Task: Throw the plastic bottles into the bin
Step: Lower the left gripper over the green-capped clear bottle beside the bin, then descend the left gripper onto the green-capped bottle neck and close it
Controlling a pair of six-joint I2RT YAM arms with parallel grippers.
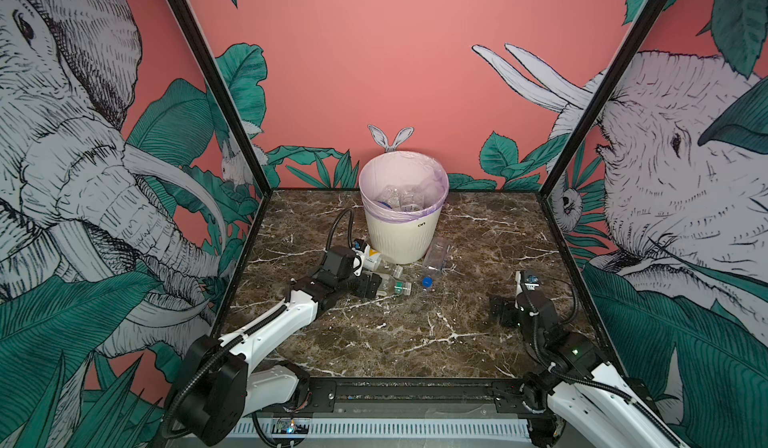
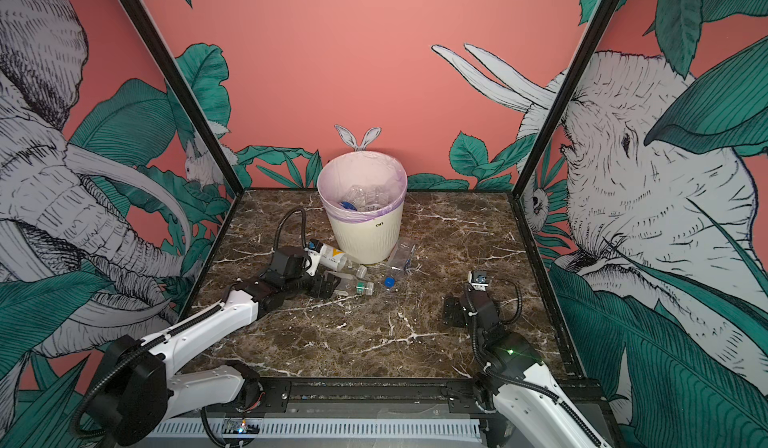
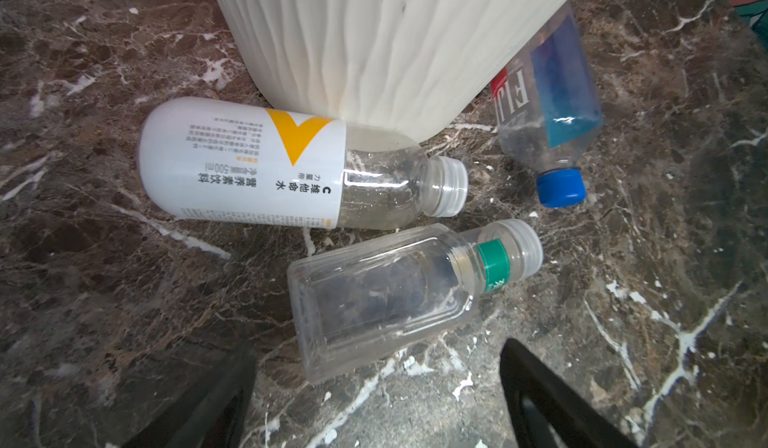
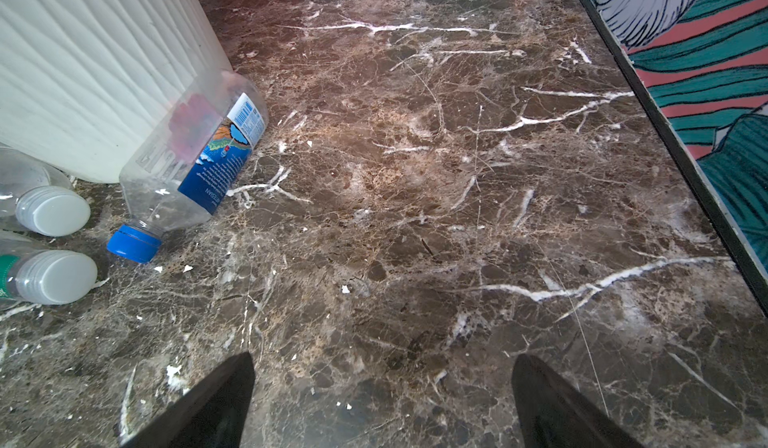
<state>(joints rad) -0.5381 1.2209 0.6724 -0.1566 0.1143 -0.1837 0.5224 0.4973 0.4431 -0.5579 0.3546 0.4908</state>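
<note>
Brown marble tabletop (image 1: 415,334) bears the bin (image 1: 399,238), three plastic bottles (image 1: 436,255) crowded at its foot, the left gripper (image 3: 378,346) gaping empty at the base of the green-banded bottle (image 3: 382,296), the right gripper (image 4: 382,358) likewise wide open, empty, well apart.

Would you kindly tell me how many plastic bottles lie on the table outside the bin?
3: yellow-and-white bottle against the bin, green-banded bottle just in front of it, blue-capped bottle leaning on the bin; behind the bin, more could hide.

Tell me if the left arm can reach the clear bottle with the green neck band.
Probably yes: the left gripper hangs open at the base of the green-banded bottle, with nothing in between.
</note>
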